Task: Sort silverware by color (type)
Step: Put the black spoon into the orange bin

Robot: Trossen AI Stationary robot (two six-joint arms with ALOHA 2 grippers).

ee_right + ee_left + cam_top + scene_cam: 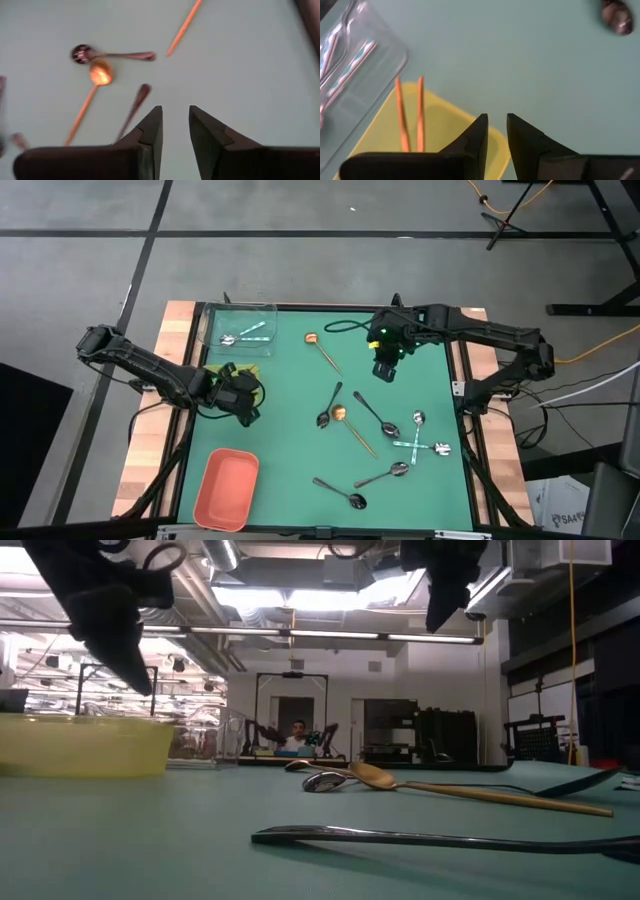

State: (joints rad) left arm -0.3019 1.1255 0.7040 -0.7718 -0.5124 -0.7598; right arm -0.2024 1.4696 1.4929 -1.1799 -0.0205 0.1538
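Yellow-green tray [445, 125] partly hidden behind left pincer [496, 131].

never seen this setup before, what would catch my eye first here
The scatter of spoons in silver, copper and dark finishes on the green mat's right half stands out first. Three trays line the left side: a clear tray at the far corner with silver spoons in it, a yellow tray holding copper handles, and an empty salmon tray nearest. The right gripper hangs empty above the mat.
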